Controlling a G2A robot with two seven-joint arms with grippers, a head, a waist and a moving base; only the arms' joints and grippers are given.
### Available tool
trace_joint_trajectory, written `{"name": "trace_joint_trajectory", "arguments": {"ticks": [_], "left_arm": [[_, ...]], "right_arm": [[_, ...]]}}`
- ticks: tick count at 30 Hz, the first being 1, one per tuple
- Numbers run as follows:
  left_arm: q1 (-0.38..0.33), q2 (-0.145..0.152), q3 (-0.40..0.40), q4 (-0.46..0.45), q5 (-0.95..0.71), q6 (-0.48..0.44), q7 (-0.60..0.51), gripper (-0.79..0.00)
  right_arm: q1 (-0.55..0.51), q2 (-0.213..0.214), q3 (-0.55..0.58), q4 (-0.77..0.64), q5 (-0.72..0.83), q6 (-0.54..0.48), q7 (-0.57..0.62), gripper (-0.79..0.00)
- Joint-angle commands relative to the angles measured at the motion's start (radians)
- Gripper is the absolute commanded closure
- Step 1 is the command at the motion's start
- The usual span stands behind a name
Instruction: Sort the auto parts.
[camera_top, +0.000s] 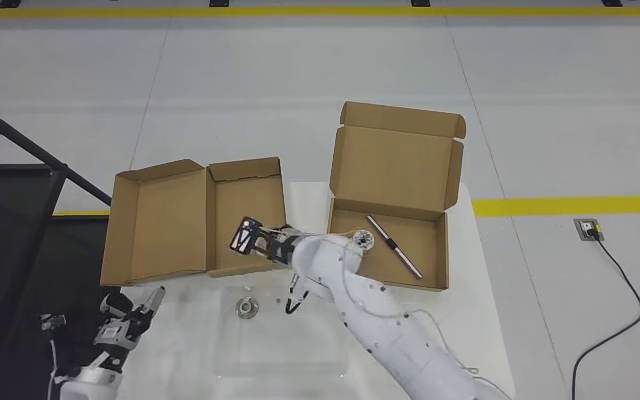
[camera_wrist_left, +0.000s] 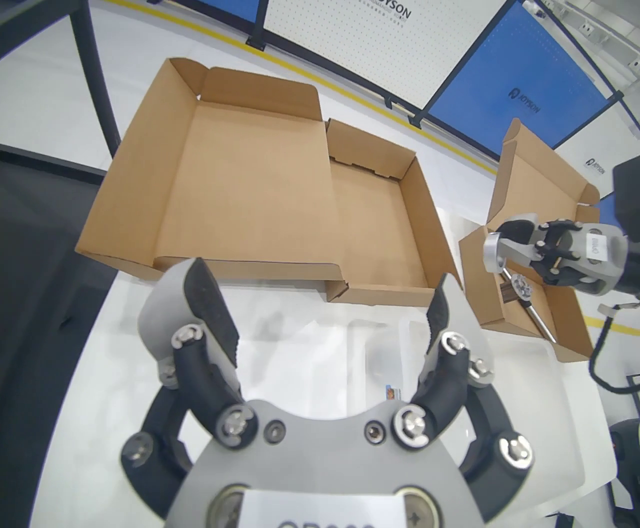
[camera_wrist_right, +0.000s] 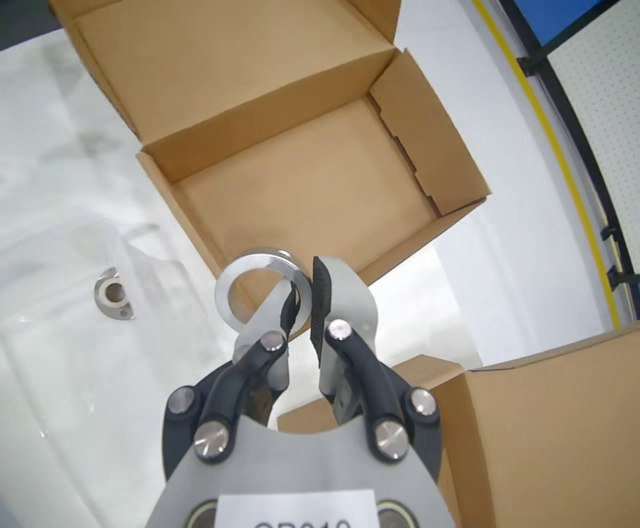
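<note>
Two open cardboard boxes sit on the table, with one part in the air. The right pincer (camera_wrist_right: 302, 295) is clamped on a metal ring (camera_wrist_right: 265, 256): one finger goes through the hole and the other presses the outer rim. The ring's wall is pinched that way, so it can't roll out.

The ring hangs just ahead of the pincer, above the near wall of the left box (camera_wrist_right: 300, 190), whose bare floor lies just beyond the fingertips. My read is a carry step: the ring is headed for that box and the drop is not yet made.

Back by the right pincer's wrist is the right box (camera_top: 395, 175), holding a thin rod (camera_top: 393, 245) and a small round part (camera_top: 363, 238). The sort seems to keep shaft-type pieces there, but that's a guess.

Off to one side of the right pincer and lower, flat on the table (camera_wrist_right: 60, 200), lies a flanged mount (camera_wrist_right: 114, 299). It is well apart from the ring and is probably next in line.

The left pincer (camera_wrist_left: 320, 295) has its fingers spread wide with nothing between them. It hovers over the table short of the left box's front wall, out of the right arm's way.

Before release, the ring should go a bit further past the box wall. Otherwise it may clip the edge and bounce back onto the table.
</note>
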Motion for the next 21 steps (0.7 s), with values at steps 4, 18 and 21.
{"name": "trace_joint_trajectory", "arguments": {"ticks": [4, 18, 21], "left_arm": [[-0.012, 0.004, -0.026, 0.004, -0.043, -0.014, -0.042, -0.785], [-0.02, 0.013, -0.09, 0.072, -0.119, -0.061, -0.056, -0.785], [-0.021, 0.015, -0.104, 0.088, -0.134, -0.072, -0.06, -0.785]], "right_arm": [[0.119, -0.049, -0.042, 0.212, 0.066, 0.029, -0.01, 0.0], [0.291, -0.184, -0.149, 0.58, 0.131, 0.001, -0.056, 0.0], [0.301, -0.205, -0.167, 0.615, 0.125, -0.015, -0.066, 0.0]]}}
